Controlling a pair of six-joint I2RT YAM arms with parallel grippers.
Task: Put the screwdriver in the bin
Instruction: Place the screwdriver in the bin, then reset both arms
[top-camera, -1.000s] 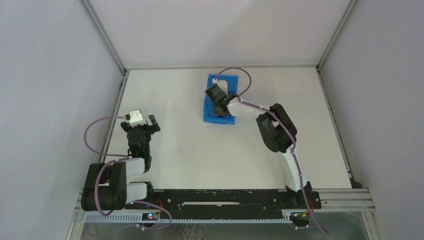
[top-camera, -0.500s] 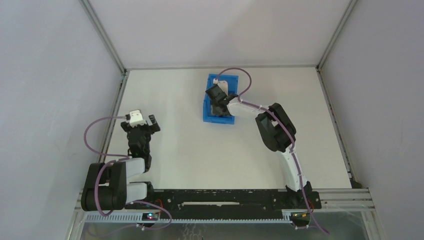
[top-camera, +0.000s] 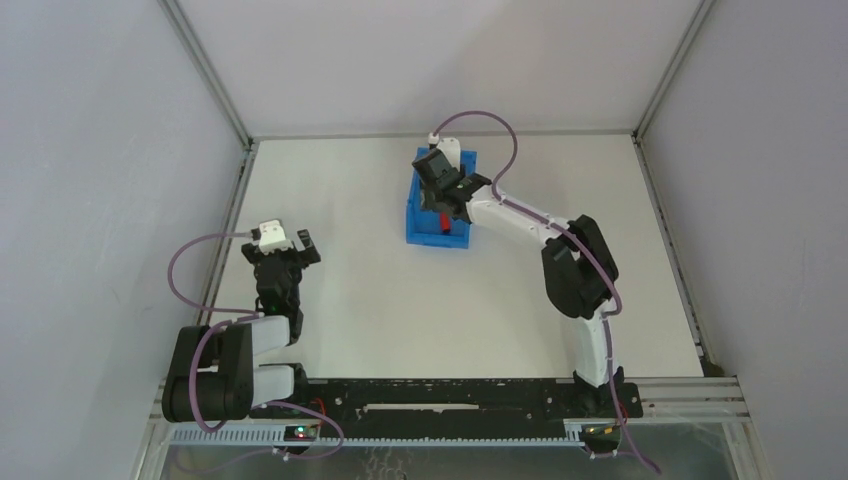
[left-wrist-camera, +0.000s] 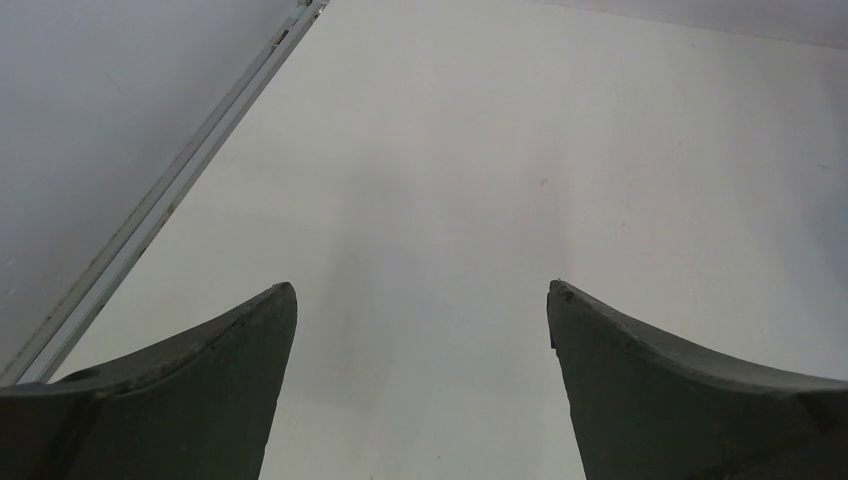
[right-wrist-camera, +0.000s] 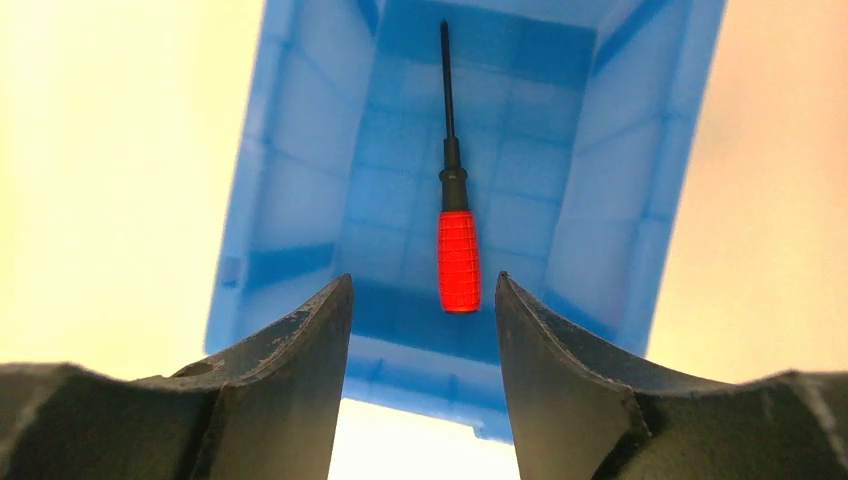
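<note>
The bright blue bin (top-camera: 432, 230) stands at the middle back of the table. In the right wrist view the bin (right-wrist-camera: 300, 170) holds the screwdriver (right-wrist-camera: 458, 255), which lies on its floor with the red handle nearest the camera and the thin black shaft pointing away. A bit of the red handle (top-camera: 443, 220) shows in the top view. My right gripper (right-wrist-camera: 425, 285) is open and empty above the bin, its fingers apart from the screwdriver; it also shows in the top view (top-camera: 447, 190). My left gripper (left-wrist-camera: 420, 290) is open and empty over bare table at the left (top-camera: 287, 240).
Grey enclosure walls and a metal frame rail (left-wrist-camera: 170, 190) border the white table on the left. The right arm's purple cable (top-camera: 480, 125) loops above the bin.
My right gripper has moved toward the back of the bin and risen, with its arm stretched further out. The screwdriver's red handle now shows in the bin. The left arm has not moved.
</note>
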